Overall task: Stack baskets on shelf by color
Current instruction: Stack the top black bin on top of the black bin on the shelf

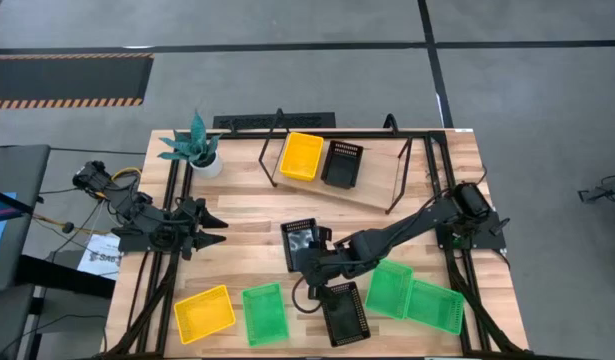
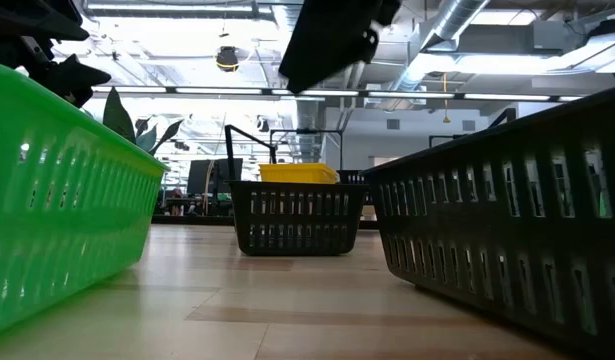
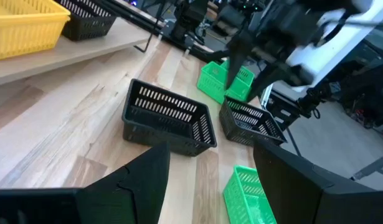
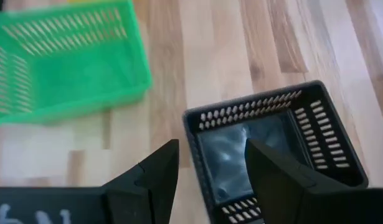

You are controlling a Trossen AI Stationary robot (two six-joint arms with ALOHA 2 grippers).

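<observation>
Under right claw (image 4: 207,165) | black mesh basket (image 4: 272,146), shiny base | claw parted, empty

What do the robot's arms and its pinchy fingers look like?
Both arms are dark, almost black, built from jointed segments. The left gripper ends in two pointed, wedge-shaped black fingers. Yellow and orange cables loop behind that arm's base. The right gripper has the same black fingers, with some white marking on its body, too blurred to read.
</observation>
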